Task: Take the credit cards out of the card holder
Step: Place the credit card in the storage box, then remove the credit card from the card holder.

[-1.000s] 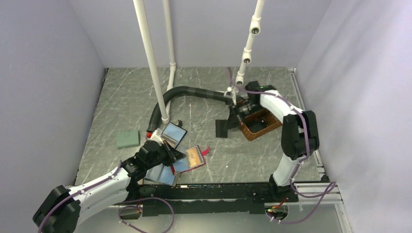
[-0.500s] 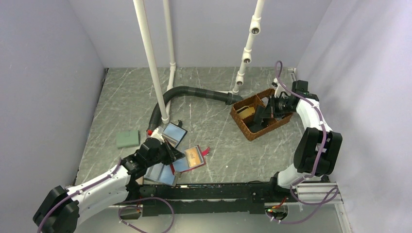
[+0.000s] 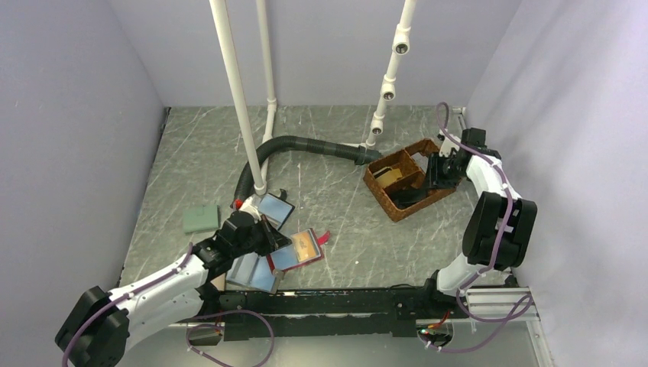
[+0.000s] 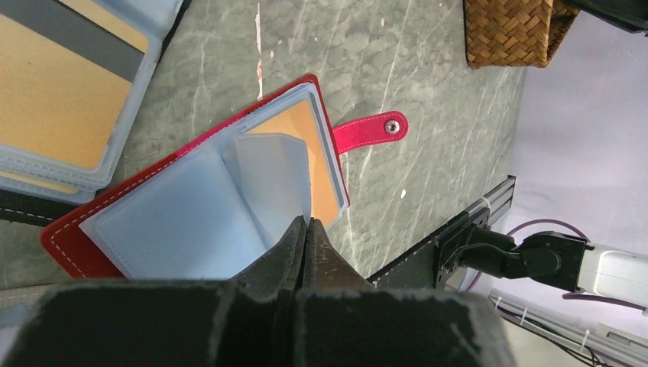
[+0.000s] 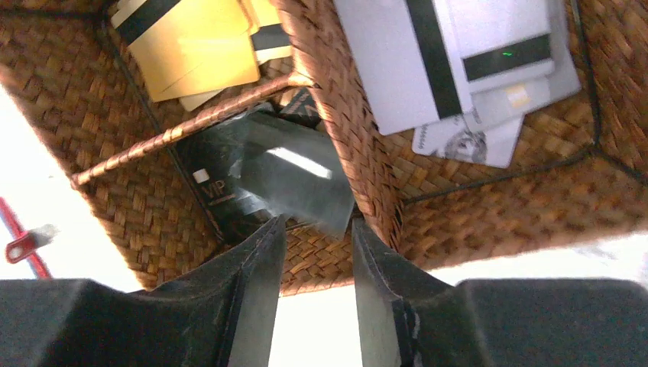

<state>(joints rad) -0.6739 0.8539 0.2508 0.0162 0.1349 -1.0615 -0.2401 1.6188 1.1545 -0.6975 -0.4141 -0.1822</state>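
The red card holder (image 3: 303, 248) lies open near the front of the table, its pull tab (image 4: 371, 131) pointing away. Its clear sleeves show in the left wrist view, one with a tan card (image 4: 327, 164) in it. My left gripper (image 4: 306, 222) is shut, pinching the edge of a raised clear sleeve of the card holder (image 4: 176, 222). My right gripper (image 5: 315, 223) hangs open over the wicker basket (image 3: 391, 208). A black card (image 5: 267, 172) lies loose in the basket compartment just past its tips.
Gold cards (image 5: 191, 46) and grey-white cards (image 5: 428, 53) fill the basket's other compartments. A black-rimmed case (image 3: 273, 208), a grey-blue wallet (image 3: 252, 273) and a green pad (image 3: 200, 219) lie around the left arm. A black hose (image 3: 306, 144) and white pipes (image 3: 237, 99) stand behind.
My right gripper carried a black card from mid-table to the basket, then opened; the card now lies in the basket. The left gripper has stayed shut at the holder.
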